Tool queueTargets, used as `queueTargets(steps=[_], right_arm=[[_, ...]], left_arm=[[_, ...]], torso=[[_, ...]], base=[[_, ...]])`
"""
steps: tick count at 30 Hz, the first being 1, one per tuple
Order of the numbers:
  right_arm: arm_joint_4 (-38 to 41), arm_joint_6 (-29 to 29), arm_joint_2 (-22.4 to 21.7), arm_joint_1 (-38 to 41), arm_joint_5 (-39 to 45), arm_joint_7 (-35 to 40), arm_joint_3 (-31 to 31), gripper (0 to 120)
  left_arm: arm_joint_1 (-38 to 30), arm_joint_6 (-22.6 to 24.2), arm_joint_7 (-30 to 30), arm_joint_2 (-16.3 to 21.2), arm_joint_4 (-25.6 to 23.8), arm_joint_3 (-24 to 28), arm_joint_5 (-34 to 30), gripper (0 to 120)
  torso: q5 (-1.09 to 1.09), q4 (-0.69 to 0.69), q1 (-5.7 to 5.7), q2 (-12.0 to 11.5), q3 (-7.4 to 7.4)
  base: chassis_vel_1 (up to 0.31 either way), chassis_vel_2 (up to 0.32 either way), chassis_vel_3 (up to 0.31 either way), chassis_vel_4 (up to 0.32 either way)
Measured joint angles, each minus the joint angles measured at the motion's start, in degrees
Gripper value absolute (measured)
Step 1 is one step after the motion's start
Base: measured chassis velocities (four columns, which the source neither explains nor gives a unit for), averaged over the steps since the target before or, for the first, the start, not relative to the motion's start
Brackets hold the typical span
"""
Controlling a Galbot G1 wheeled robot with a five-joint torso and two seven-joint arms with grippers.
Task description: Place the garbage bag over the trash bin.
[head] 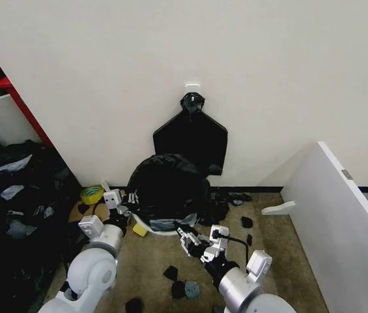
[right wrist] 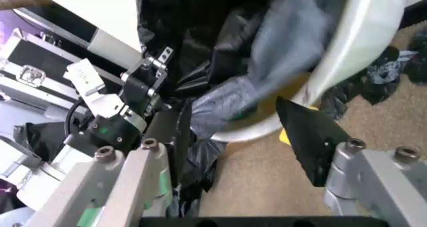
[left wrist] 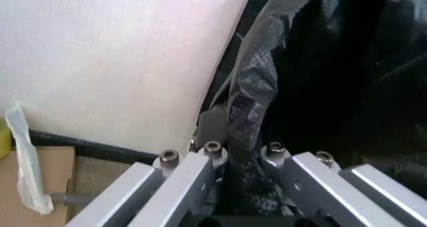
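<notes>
The glossy black garbage bag (head: 167,186) drapes over the tilted trash bin (head: 159,229), whose white rim shows below it on the floor by the wall. My left gripper (head: 127,209) is at the bag's left edge. In the left wrist view it (left wrist: 243,152) is shut on a strip of the bag's film (left wrist: 248,102). My right gripper (head: 185,235) sits at the bin's lower right. In the right wrist view it (right wrist: 243,132) stands open before the white bin (right wrist: 360,42), and loose black film (right wrist: 197,159) hangs against one finger.
A flat bundle of black bags (head: 191,138) hangs from a wall hook behind the bin. A yellow tape roll (head: 92,193) lies to the left. Black scraps (head: 178,282) litter the carpet. A white board (head: 340,215) leans at the right, and dark bags (head: 14,195) pile at the left.
</notes>
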Motion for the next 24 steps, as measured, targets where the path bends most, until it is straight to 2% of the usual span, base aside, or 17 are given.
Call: queueTargets(steps=[2, 5, 8, 10, 12, 14, 20, 24], right_arm=[[-0.16, 0.0, -0.02, 0.06, 0.03, 0.12, 0.04, 37], [-0.27, 0.0, -0.01, 0.15, 0.29, 0.45, 0.11, 30], [-0.3, -0.05, 0.53, 0.42, 2.11, 1.83, 0.4, 42], [-0.3, -0.05, 0.53, 0.42, 2.11, 1.83, 0.4, 42], [-0.16, -0.09, 1.36, 0.58, 4.66, 3.45, 0.67, 56], [-0.1, -0.09, 2.01, 0.68, 6.02, 4.16, 0.8, 64], [-0.23, 0.98, 3.02, 1.01, 7.19, 4.3, 1.16, 84], [-0.39, 1.39, 3.3, 1.25, 7.27, 4.13, 1.54, 69]], left_arm=[[0.04, 0.0, 0.0, -0.03, -0.01, 0.0, 0.03, 1], [0.04, 0.0, 0.0, -0.03, -0.08, -0.02, 0.04, 1], [0.04, 0.0, 0.0, 0.01, -0.15, -0.04, 0.04, 1], [0.04, 0.0, 0.0, 0.01, -0.15, -0.04, 0.04, 1], [0.04, 0.0, 0.0, 0.02, -0.16, -0.06, 0.04, 1], [0.02, 0.0, 0.0, 0.02, -0.16, -0.06, 0.03, 1], [-0.14, 0.0, 0.01, 0.05, -0.15, -0.03, -0.03, 1], [-0.19, -0.02, 0.01, 0.15, -0.13, -0.06, -0.05, 1]], torso=[[0.02, 0.01, 0.0, 0.0, 0.0], [0.02, 0.01, 0.0, 0.0, 0.0], [0.02, 0.01, 0.0, 0.0, 0.0], [0.02, 0.01, 0.0, 0.0, 0.0], [0.01, 0.01, 0.0, 0.0, 0.0], [0.02, 0.01, 0.0, 0.0, 0.0], [0.01, 0.01, 0.0, 0.0, 0.0], [0.02, 0.01, 0.0, 0.0, 0.0]], base=[[0.0, 0.0, 0.0, 0.0], [0.0, 0.0, 0.0, 0.0], [0.0, 0.0, 0.0, 0.0], [0.0, 0.0, 0.0, 0.0], [0.0, 0.0, 0.0, 0.0], [0.0, 0.0, 0.0, 0.0], [0.0, 0.0, 0.0, 0.0], [0.0, 0.0, 0.0, 0.0]])
